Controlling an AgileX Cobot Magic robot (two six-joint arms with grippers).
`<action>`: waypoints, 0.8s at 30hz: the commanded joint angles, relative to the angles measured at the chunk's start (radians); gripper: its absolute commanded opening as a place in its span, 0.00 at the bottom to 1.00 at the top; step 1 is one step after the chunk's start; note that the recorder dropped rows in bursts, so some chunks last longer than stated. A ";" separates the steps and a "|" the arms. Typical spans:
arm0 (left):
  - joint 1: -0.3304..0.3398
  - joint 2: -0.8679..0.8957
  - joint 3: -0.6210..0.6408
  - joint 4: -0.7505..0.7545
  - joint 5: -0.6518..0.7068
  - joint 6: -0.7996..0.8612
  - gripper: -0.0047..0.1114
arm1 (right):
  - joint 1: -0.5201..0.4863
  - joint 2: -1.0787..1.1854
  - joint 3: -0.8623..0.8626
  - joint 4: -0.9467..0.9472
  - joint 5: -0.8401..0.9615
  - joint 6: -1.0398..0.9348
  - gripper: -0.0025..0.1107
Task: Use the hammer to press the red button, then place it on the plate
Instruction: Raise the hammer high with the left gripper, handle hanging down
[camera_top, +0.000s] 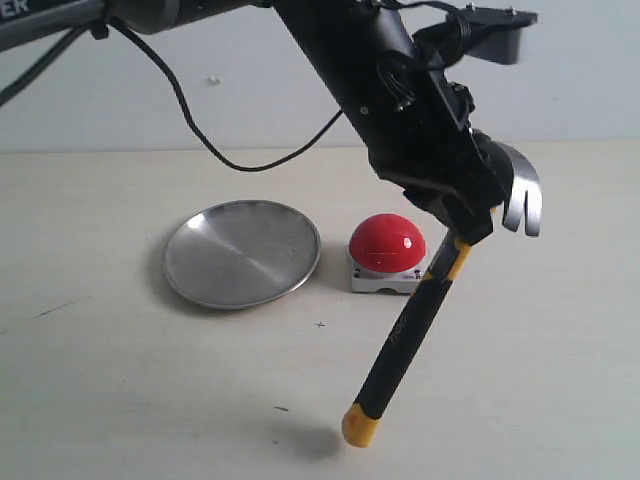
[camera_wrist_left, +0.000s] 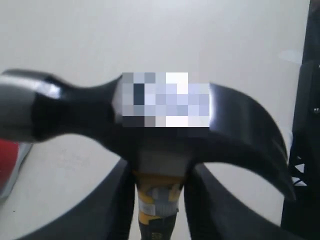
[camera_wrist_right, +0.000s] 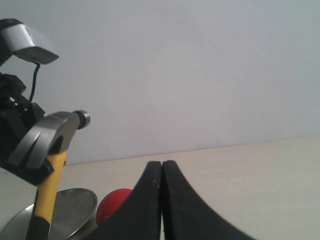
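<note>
On the left of the pale table (camera_top: 100, 380) the plate (camera_top: 240, 252) lies flat, its brushed silver bowl catching the light, and a black cable (camera_top: 200, 130) hangs in a loop against the wall above it. Just to the right of it, close but apart, sits the red button (camera_top: 388, 243), the glossy dome on its low grey base. Further right, the left arm reaches down from the top of the exterior view and its left gripper (camera_top: 465, 215) pinches the hammer (camera_top: 415, 325) high on the handle, just under the head. The left wrist view shows a dark finger on each side of the yellow neck. The hammer is tilted: its dark head and curved claw stand up and to the right of the button, off the dome, while the black handle slants down to the left, crossing in front of the right corner of the button's base. The yellow butt end is low over the table, its shadow just to the left. The right gripper (camera_wrist_right: 162, 197) shows only in its own wrist view, its two dark fingers pressed together, well off to the side of the hammer
</note>
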 joint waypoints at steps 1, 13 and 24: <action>0.036 -0.066 -0.016 -0.084 -0.014 0.005 0.04 | -0.004 -0.006 0.005 0.000 -0.014 -0.009 0.02; 0.072 -0.099 -0.016 -0.258 -0.014 0.085 0.04 | -0.004 -0.006 0.005 0.000 -0.014 -0.009 0.02; 0.129 -0.178 0.132 -0.385 -0.014 0.177 0.04 | -0.004 -0.006 0.005 0.000 -0.014 -0.009 0.02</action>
